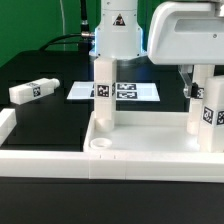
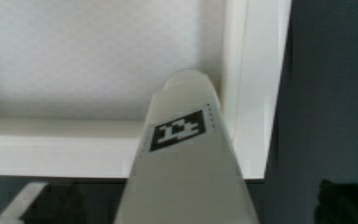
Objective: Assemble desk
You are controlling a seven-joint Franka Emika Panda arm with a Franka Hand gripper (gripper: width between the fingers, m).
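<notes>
The gripper (image 2: 185, 198) stands wide open, its dark fingers (image 2: 345, 195) on both sides of the upright leg (image 1: 207, 105) and not touching it. This leg bears a black-and-white square tag (image 2: 179, 130) and stands on the desk top (image 1: 150, 140), at the exterior view's right. A second leg (image 1: 103, 95) stands at the tray's left. A loose leg (image 1: 32, 90) lies further left on the black table (image 1: 50, 130).

Desk top (image 1: 150, 150): plain white.
Left standing leg (image 1: 103, 75): white, black-and-white square tag.
Right standing leg (image 1: 211, 100): white, black-and-white square tag.
Loose leg (image 1: 32, 90), far left: white, black-and-white tag.
Marker board (image 1: 147, 92): white, black square patterns.
Bench (image 1: 50, 125): black.
Border rail (image 1: 8, 125): white.
Robot arm (image 1: 118, 30): white.
Backdrop (image 1: 30, 25), far left: green.
</notes>
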